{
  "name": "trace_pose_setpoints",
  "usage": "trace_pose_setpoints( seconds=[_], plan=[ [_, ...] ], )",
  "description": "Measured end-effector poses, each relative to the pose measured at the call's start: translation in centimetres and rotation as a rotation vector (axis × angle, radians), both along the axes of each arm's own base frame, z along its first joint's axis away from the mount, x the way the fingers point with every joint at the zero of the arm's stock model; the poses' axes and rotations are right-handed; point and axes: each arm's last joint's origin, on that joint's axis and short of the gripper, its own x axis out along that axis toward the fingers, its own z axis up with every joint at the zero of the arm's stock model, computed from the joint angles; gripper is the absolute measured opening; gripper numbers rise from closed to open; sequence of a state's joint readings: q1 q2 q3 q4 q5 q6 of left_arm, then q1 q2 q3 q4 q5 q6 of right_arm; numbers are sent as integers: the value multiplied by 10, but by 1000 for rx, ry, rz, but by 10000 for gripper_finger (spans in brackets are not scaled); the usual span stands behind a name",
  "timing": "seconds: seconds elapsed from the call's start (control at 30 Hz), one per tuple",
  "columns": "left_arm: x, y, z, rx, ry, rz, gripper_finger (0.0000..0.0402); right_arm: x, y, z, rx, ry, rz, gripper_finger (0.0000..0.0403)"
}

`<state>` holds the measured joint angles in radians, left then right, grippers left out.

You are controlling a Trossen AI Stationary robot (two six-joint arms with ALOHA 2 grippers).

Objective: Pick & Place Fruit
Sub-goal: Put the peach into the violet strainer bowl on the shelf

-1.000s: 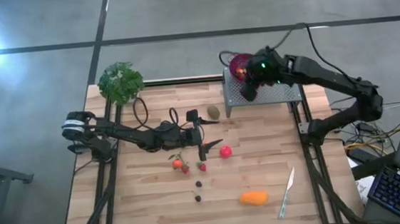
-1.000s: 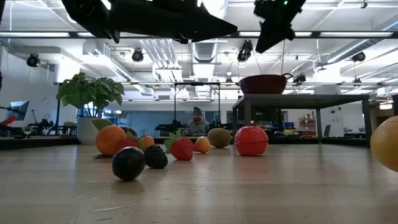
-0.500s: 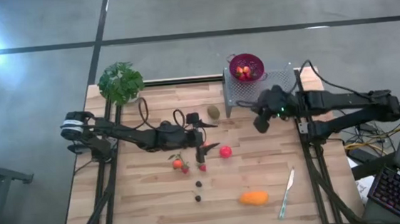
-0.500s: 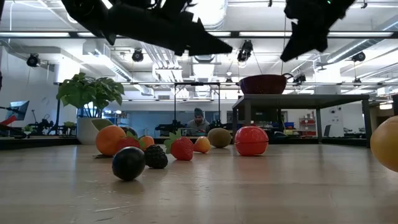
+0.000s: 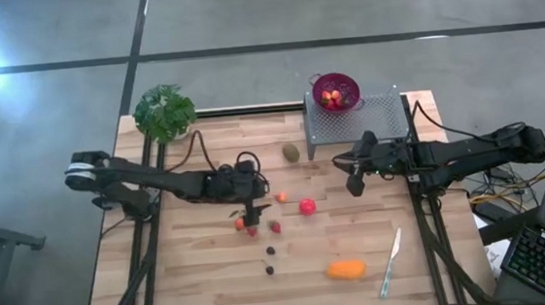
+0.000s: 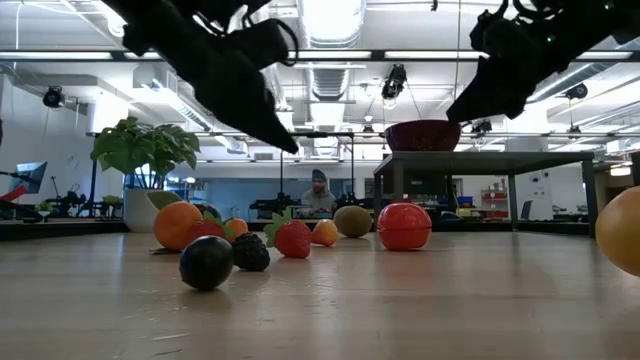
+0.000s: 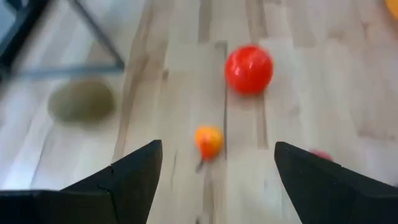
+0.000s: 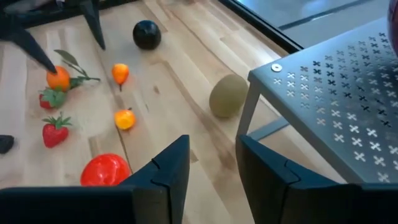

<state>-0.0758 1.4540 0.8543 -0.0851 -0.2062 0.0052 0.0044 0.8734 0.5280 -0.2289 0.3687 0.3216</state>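
Toy fruit lies on the wooden table: a kiwi (image 5: 291, 152), a red ball (image 5: 307, 206), a small orange piece (image 7: 208, 140), strawberries (image 5: 251, 229), dark berries (image 5: 270, 268) and a larger oblong orange piece (image 5: 346, 269). My left gripper (image 7: 217, 149) hovers open over the middle of the table, slanting down, with the small orange piece ahead between its fingers and untouched. My right gripper (image 8: 213, 163) hangs open and empty in front of the perforated metal stand (image 5: 358, 118). On the stand sits a dark red bowl (image 5: 336, 91) holding fruit.
A green leafy plant (image 5: 164, 112) stands at the far left corner. A slim pale knife (image 5: 390, 260) lies near the right front. A dark plum (image 8: 147, 34) lies beyond the small orange pieces. The stand's legs (image 8: 245, 118) rise next to the kiwi.
My right gripper has come away from above the bowl, sinking and moving toward the near edge, and now hangs in front of the stand. My left gripper has tipped from nearly level to slanting down and shifted slightly toward the table's left. No fruit has moved.
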Motion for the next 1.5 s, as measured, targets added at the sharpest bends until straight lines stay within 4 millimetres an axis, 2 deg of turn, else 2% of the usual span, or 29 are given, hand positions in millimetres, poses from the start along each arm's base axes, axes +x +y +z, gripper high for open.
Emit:
trace_pose_setpoints(
  seconds=[0.2,0.43,0.57,0.8,0.97,1.17,1.5],
  plan=[
    [-24,10,13,-135,58,156,314,0,0,0,-17,2,13,142],
    [-32,27,8,-273,114,359,311,3,0,7,-47,-39,30,144],
    [-36,28,-1,-167,254,221,305,3,0,7,-50,-37,32,131],
    [-36,29,-2,-96,286,60,304,3,0,7,-56,-37,36,110],
    [-34,34,-7,-88,307,59,304,3,0,7,-56,-38,36,102],
    [-24,40,-31,-75,399,60,304,3,0,7,-56,-39,36,98],
    [-9,41,-55,-59,424,0,304,3,0,7,-56,-39,36,131]
  ],
)
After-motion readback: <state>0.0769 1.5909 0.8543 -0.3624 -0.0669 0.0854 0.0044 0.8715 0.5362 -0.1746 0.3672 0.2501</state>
